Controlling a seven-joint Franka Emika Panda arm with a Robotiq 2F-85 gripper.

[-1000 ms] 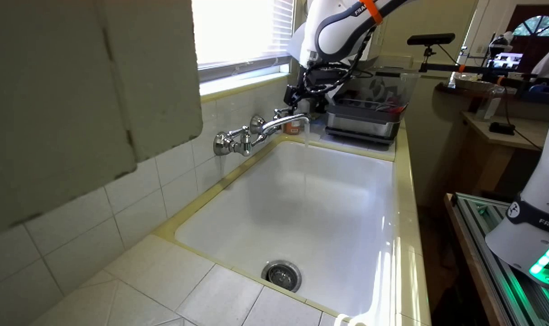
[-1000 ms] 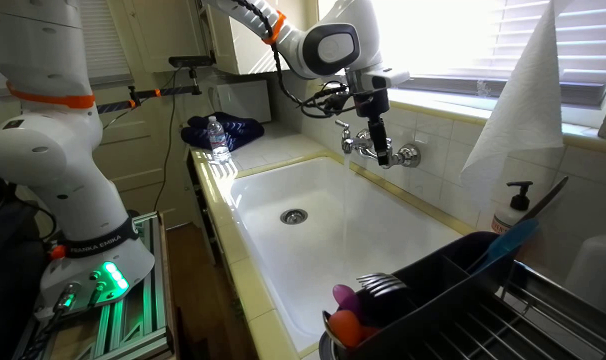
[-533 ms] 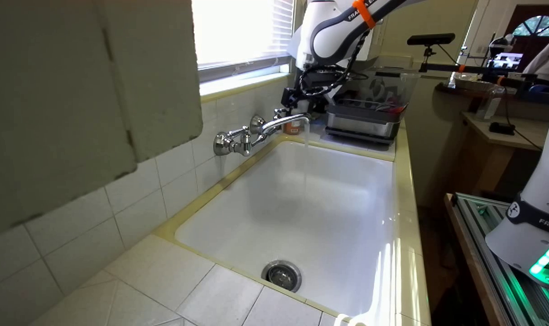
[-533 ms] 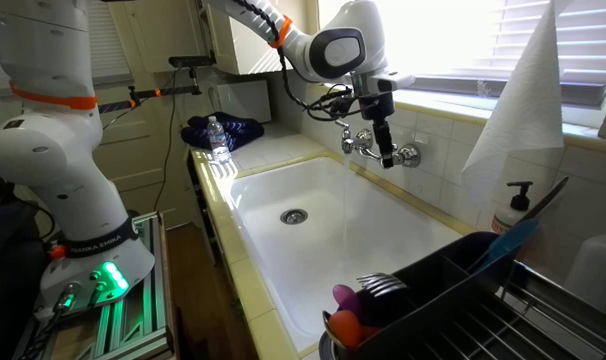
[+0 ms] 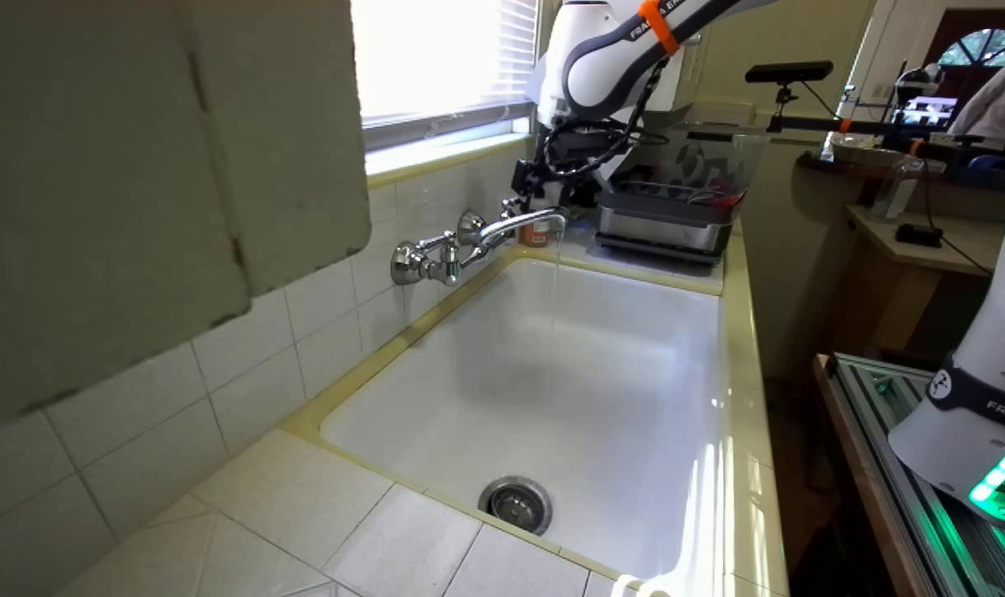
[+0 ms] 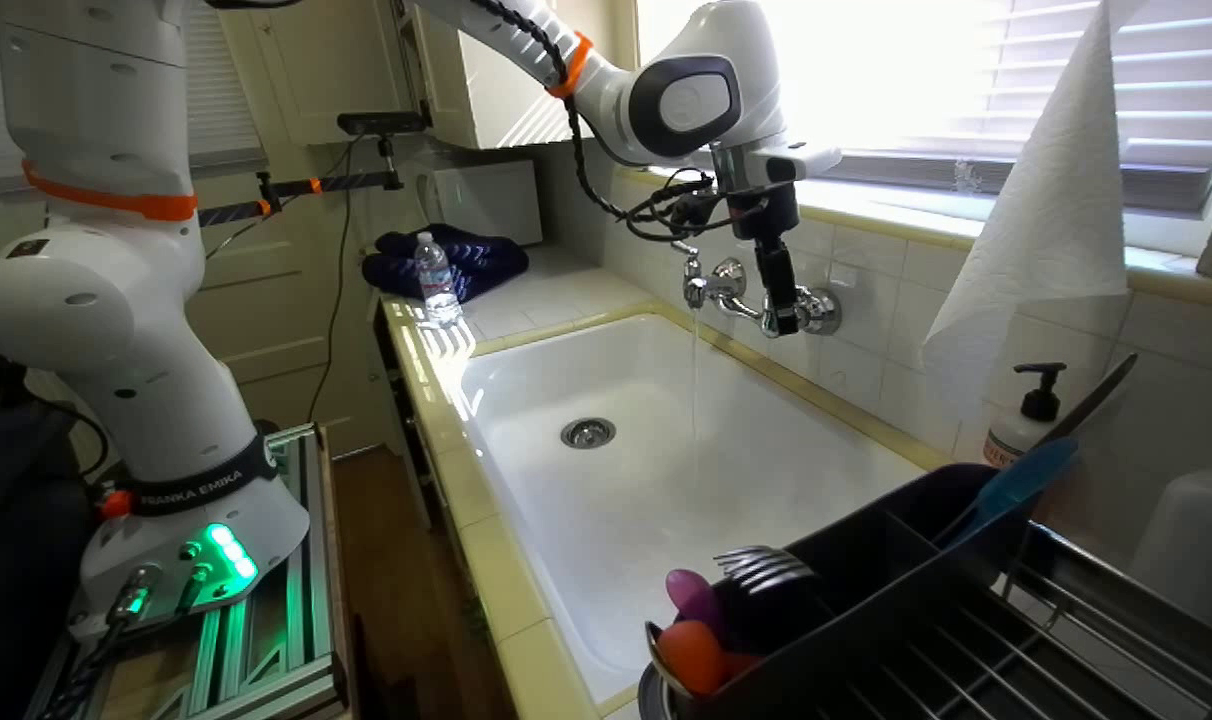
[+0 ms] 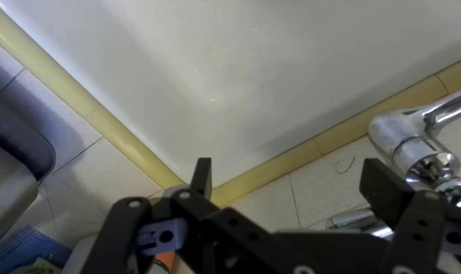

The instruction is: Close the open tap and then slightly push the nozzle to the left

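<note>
The sink (image 6: 606, 520), tap (image 5: 484, 235) and dish rack (image 6: 891, 612) show a kitchen.

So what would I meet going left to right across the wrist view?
The dish rack, then an orange-labelled bottle, mostly hidden, then one black fingertip of the jaws, then the chrome tap.

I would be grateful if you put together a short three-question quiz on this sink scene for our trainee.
1. True or false: water is falling from the nozzle into the sink.
2. Multiple choice: in the wrist view, the tool is a) shut, b) open, c) out of sight.
3. Short answer: what colour is the trim around the sink?
Key: 1. true; 2. b; 3. yellow.
</note>
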